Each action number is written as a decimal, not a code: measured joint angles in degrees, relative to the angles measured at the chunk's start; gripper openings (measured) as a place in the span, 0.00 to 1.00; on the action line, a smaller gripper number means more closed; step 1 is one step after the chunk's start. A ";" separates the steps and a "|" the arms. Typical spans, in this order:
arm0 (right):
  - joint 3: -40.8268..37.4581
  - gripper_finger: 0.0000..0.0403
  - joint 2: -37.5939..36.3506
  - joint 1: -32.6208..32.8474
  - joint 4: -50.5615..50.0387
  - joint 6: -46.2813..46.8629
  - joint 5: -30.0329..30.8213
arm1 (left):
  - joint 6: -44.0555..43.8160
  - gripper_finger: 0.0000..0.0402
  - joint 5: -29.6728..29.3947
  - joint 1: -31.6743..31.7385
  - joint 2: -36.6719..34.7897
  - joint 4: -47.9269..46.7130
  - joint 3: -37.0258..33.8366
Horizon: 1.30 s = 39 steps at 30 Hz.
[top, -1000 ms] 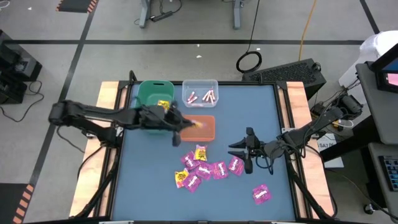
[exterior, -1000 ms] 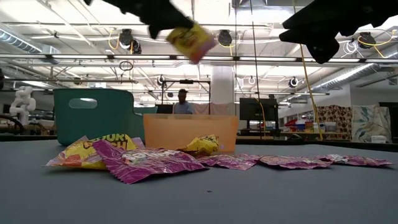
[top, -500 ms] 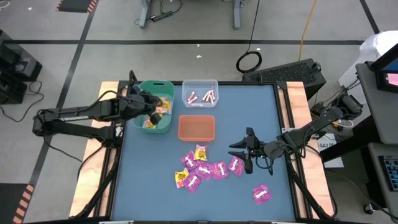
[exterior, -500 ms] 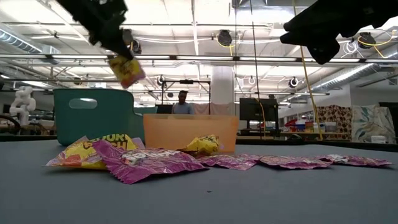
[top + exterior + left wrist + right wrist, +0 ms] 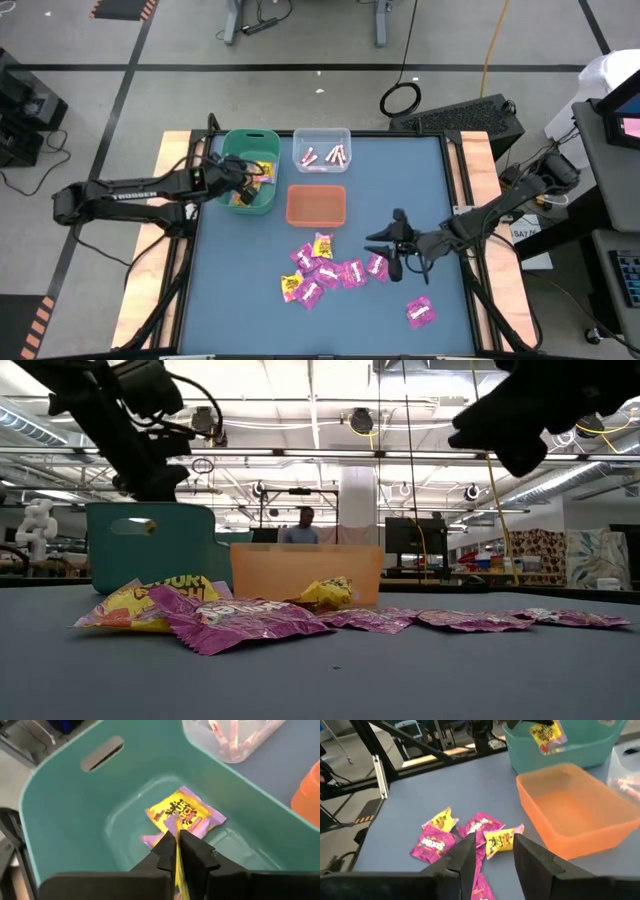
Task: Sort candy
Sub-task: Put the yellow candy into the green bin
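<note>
Swinging away from the shallow orange plastic tray (image 5: 316,205), the left arm has carried its yellow square candy packet (image 5: 177,870) across to the deep teal plastic bin (image 5: 249,148). On the blue table top (image 5: 440,180), that bin stands beside the tray and a clear plastic tub (image 5: 322,148) holding thin pale pink sticks (image 5: 326,155). Inside the teal bin, the left gripper (image 5: 177,847) pinches the packet edge-on between nearly closed fingers, above another yellow packet (image 5: 181,811) on the bin floor. Hovering over the loose magenta and yellow packets (image 5: 330,270) in front of the tray, the right gripper (image 5: 491,847) stands half spread and empty.
</note>
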 joint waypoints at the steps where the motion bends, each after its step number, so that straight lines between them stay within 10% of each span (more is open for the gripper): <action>1: 0.00 0.30 0.81 0.00 0.12 0.65 -0.01 | -0.68 0.09 0.08 0.00 0.00 0.16 -0.39; 18: 0.10 0.30 20.82 0.00 19.08 5.90 -0.22 | -1.39 0.36 4.53 -4.70 -0.60 3.16 1.56; 39: 12.35 0.50 40.33 -8.44 15.68 15.38 -7.96 | -4.21 0.36 -4.19 -34.28 2.83 22.67 2.32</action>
